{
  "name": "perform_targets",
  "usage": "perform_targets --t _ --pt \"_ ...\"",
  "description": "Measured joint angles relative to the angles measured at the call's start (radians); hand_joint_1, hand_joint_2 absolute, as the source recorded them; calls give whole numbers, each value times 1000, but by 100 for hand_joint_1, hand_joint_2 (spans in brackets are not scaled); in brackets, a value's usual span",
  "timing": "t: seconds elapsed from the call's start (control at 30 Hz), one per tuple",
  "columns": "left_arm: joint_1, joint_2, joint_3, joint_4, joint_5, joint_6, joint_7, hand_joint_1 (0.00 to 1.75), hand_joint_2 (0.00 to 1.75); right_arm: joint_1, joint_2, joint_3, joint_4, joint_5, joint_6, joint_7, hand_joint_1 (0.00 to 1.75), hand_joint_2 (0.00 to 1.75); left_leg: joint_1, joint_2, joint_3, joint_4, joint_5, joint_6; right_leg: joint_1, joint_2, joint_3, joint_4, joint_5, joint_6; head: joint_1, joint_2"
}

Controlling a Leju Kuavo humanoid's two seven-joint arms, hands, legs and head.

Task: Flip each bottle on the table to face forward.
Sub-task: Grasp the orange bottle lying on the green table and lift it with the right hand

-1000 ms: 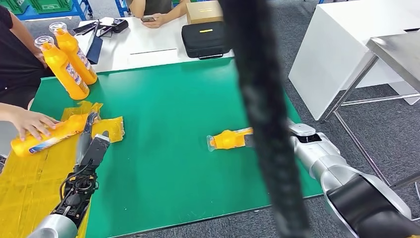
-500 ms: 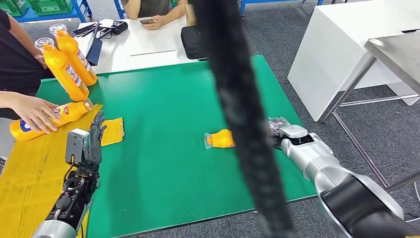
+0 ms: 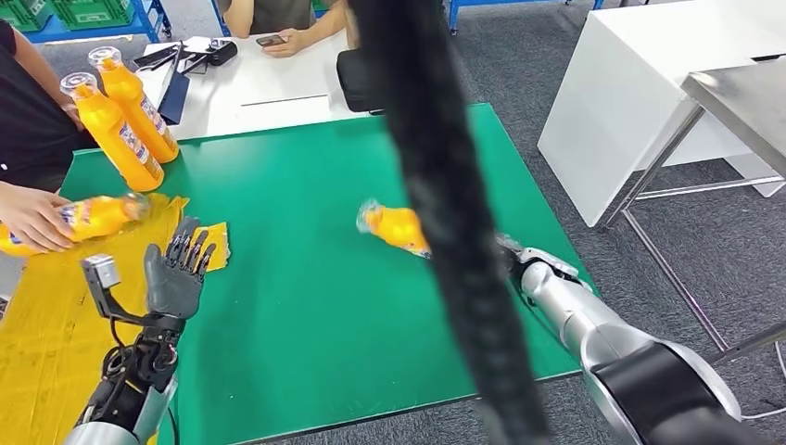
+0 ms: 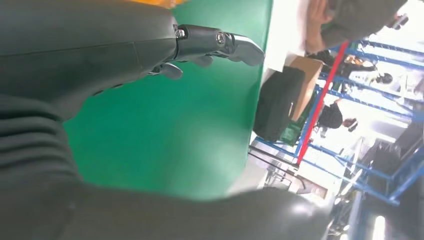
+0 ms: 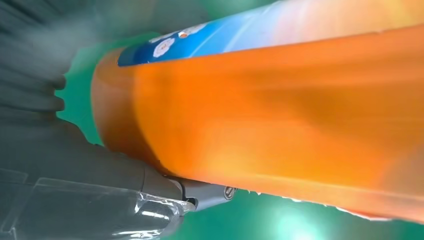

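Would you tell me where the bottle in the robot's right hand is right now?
In the head view, the bottle is near the green mat's middle, right of centre, gripped by the right hand.

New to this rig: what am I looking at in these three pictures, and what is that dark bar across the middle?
This is a humanoid robot with two silver arms. The wide picture looks down from its head; the dark blurred bar is something close to that camera, too blurred to name. The other two pictures come from cameras at its wrists. On the green table the right hand, mostly hidden behind the bar, grips an orange bottle; the right wrist view shows it close up. The left hand is spread and empty. Two more bottles stand at the far left, and a person's hand holds another.
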Motion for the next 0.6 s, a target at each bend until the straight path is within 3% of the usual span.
perform_targets --t 0.27,0.6 --pt "32 -38 23 23 39 -11 -5 0 175 50 36 -163 -42 -91 3 -36 175 175 0 -3 -17 0 3 1 -1 -5 -14 1 0 1 0 0" --pt "44 -50 27 23 36 2 -6 0 175 61 71 -207 -53 -99 -2 -35 175 175 0 -6 -25 0 3 1 -2 -7 -21 1 0 1 0 0"
